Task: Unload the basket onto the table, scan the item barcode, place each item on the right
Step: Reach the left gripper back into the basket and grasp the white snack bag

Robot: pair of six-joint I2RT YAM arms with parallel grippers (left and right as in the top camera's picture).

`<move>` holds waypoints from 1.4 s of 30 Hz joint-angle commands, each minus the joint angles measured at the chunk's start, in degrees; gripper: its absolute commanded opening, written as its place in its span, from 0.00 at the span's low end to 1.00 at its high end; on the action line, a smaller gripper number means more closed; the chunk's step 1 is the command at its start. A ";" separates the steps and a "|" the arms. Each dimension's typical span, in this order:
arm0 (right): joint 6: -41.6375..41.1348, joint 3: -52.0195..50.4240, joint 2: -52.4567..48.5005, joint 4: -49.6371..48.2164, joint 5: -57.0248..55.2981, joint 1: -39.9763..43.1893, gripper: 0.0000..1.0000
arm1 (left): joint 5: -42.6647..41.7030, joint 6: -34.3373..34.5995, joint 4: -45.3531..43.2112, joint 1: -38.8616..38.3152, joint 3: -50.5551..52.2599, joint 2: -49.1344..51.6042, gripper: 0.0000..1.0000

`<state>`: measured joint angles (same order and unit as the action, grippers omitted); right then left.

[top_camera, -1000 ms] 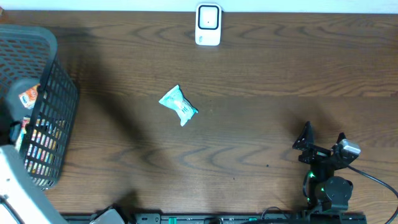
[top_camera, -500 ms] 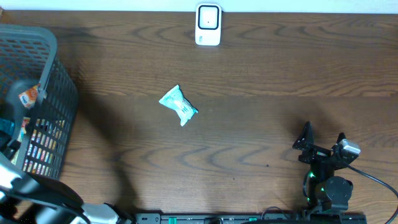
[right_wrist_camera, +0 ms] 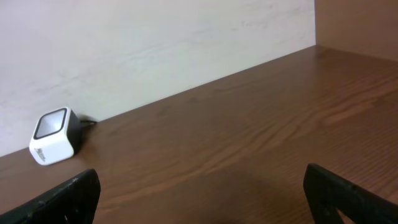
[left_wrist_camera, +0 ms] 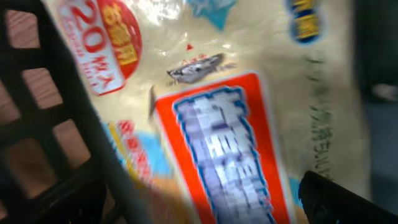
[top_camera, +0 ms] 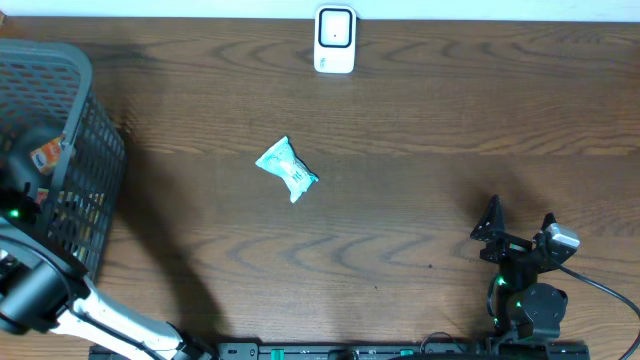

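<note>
A white barcode scanner [top_camera: 334, 40] stands at the table's far edge; the right wrist view has it small at the left, scanner [right_wrist_camera: 54, 135]. A teal packet [top_camera: 287, 170] lies mid-table. My left gripper [top_camera: 20, 190] reaches into the black basket [top_camera: 100, 150], open. Its wrist view is filled by a blurred cream package [left_wrist_camera: 236, 93] with a red and blue label, close under the gripper [left_wrist_camera: 205, 208] and not held. My right gripper [top_camera: 519, 225] rests open at the near right, gripper [right_wrist_camera: 202, 202] over bare wood with nothing between its fingers.
The basket holds several colourful packages [top_camera: 45, 155]. Its black mesh wall [left_wrist_camera: 56, 124] runs close along the left of the left wrist view. A pale wall [right_wrist_camera: 155, 37] backs the table's far edge.
My left arm has come down and reached deeper into the basket. The teal packet, scanner and right arm have not moved.
</note>
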<state>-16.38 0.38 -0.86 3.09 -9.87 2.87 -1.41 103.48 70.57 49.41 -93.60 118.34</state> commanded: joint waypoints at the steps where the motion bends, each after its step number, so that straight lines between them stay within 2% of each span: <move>1: -0.74 -0.07 0.20 0.13 -0.09 -0.20 0.99 | -1.53 0.26 0.52 -0.02 1.01 3.34 0.98; 4: -0.74 -0.07 0.20 0.13 -0.09 -0.20 0.99 | -0.26 -1.05 -0.83 -0.76 4.31 4.24 0.98; 5: -0.74 -0.07 0.20 0.13 -0.09 -0.20 0.99 | 0.74 -2.12 -1.81 -1.14 5.49 4.24 0.92; 6: -0.74 -0.07 0.20 0.13 -0.09 -0.20 0.99 | 1.81 -3.54 -2.73 -1.57 6.73 4.24 0.79; 7: -0.74 -0.07 0.20 0.13 -0.09 -0.20 0.99 | 2.73 -4.90 -3.48 -2.01 7.93 4.24 0.58; 8: -0.74 -0.07 0.20 0.13 -0.09 -0.20 0.99 | 3.61 -5.95 -3.69 -2.38 8.85 4.24 0.42; 12: -0.74 -0.07 0.20 0.13 -0.07 -0.20 0.99 | 5.11 -10.01 -3.58 -4.11 10.60 4.24 0.09; 17: -0.74 -0.04 0.20 0.13 -0.07 -0.20 0.99 | 5.07 -15.06 -3.61 -4.98 10.21 1.09 0.07; 21: -0.74 -0.04 0.20 0.13 -0.07 -0.20 0.99 | 5.38 -15.41 -4.13 -4.81 9.68 -5.03 0.07; 29: -0.74 -0.07 0.20 0.13 -0.07 -0.20 0.99 | 5.79 -16.85 -11.69 -4.59 9.46 -28.85 0.07; 33: -0.74 -0.07 0.20 0.13 -0.09 -0.20 0.99 | 9.68 -16.87 -19.15 -4.59 9.46 -41.27 0.07; 37: -0.74 -0.07 0.20 0.13 -0.07 -0.20 0.99 | 12.41 -17.25 -25.38 -4.59 9.46 -49.55 0.07; 39: -0.74 -0.07 0.20 0.13 -0.07 -0.20 0.99 | 9.49 -22.23 -30.45 -4.72 9.46 -53.02 0.08; 42: -0.74 -0.07 0.20 0.13 -0.09 -0.20 0.99 | -0.42 -33.92 -40.11 -6.32 9.46 -56.35 0.07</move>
<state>-16.38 0.38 -0.86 3.09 -9.89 2.87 6.42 82.65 36.67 44.75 -83.70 65.10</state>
